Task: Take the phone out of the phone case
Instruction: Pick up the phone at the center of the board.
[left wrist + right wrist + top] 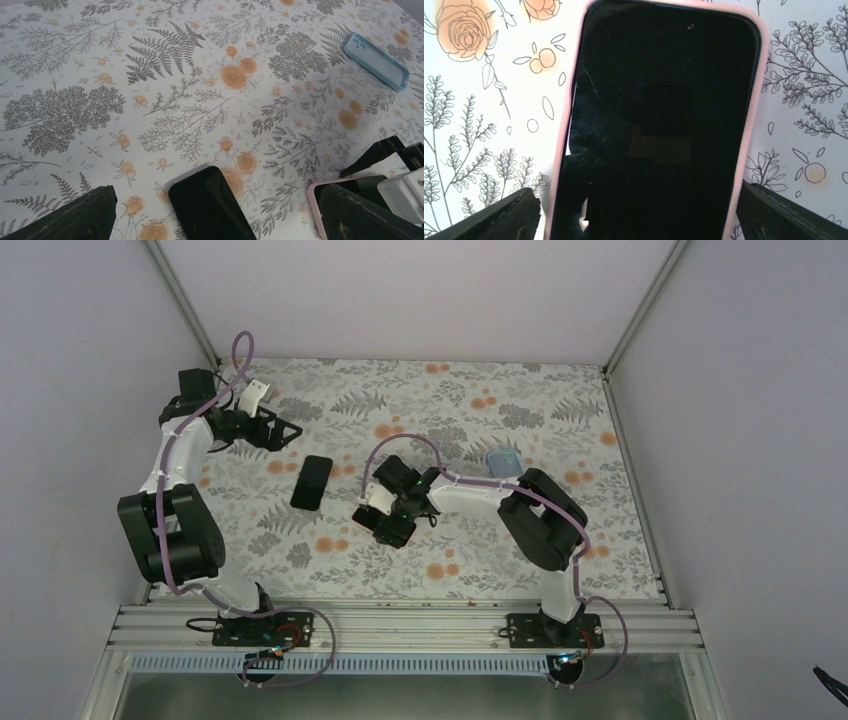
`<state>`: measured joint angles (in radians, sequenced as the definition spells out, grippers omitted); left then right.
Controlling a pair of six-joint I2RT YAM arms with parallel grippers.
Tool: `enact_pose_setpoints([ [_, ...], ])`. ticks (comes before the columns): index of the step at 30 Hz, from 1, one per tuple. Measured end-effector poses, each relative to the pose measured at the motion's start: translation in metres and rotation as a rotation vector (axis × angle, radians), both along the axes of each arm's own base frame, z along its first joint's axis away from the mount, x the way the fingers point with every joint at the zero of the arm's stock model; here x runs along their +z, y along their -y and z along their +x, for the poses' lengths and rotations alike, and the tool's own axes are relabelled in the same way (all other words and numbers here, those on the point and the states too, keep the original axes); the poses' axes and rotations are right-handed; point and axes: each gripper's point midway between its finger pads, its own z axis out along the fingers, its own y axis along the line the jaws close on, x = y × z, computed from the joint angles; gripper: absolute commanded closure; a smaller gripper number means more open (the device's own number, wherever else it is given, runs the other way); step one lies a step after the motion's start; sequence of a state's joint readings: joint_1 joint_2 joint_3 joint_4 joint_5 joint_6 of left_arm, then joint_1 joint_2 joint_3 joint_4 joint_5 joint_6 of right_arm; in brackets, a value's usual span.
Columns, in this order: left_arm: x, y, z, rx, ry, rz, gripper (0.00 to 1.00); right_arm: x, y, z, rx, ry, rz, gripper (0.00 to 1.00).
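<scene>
The phone (664, 115) lies screen up inside a pink phone case (558, 165) on the floral table. My right gripper (638, 190) hangs low over its near end, open, with one finger on each side of the case and nothing clamped. In the top view the right gripper (385, 525) covers this phone. The left wrist view shows the pink case (314, 196) at the lower right. My left gripper (290, 433) is open and empty at the far left, apart from the cased phone.
A bare black phone (312, 482) lies between the two grippers, seen below the left gripper (216, 192) in its wrist view. An empty blue case (503, 461) lies behind the right arm. White walls with metal posts close in the floral table (470, 400).
</scene>
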<state>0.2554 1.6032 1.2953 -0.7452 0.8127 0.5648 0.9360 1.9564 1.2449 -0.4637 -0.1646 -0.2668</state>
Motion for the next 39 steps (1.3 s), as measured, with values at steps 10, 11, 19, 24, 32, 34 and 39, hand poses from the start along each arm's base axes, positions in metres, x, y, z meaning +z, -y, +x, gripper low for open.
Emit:
enact_pose_setpoints([
  [10, 0.001, -0.008, 0.002, 0.021, 0.011, 0.018, 0.00, -0.003, 0.005, -0.002, 0.020, 0.021, -0.046, 0.00],
  [11, 0.001, -0.008, 0.002, 0.023, 0.012, 0.021, 0.00, -0.004, 0.005, -0.003, 0.026, 0.033, -0.055, 0.00],
  [19, -0.006, -0.017, 0.001, 0.064, 0.013, 0.086, 0.00, -0.004, -0.009, -0.013, 0.080, 0.120, -0.028, 0.33],
  [24, -0.002, -0.009, -0.006, 0.048, 0.009, 0.093, 0.00, -0.001, -0.008, -0.011, 0.083, 0.157, -0.014, 0.40],
  [32, -0.006, 0.030, -0.030, -0.080, -0.093, -0.014, 0.00, 0.006, 0.015, 0.004, 0.047, 0.204, -0.059, 0.41],
  [34, -0.013, 0.041, -0.033, -0.121, -0.143, -0.062, 0.00, 0.011, 0.025, 0.016, 0.016, 0.220, -0.074, 0.40],
  [39, -0.035, 0.068, -0.039, -0.200, -0.301, -0.155, 0.00, 0.045, 0.032, 0.051, -0.051, 0.286, -0.057, 0.40],
])
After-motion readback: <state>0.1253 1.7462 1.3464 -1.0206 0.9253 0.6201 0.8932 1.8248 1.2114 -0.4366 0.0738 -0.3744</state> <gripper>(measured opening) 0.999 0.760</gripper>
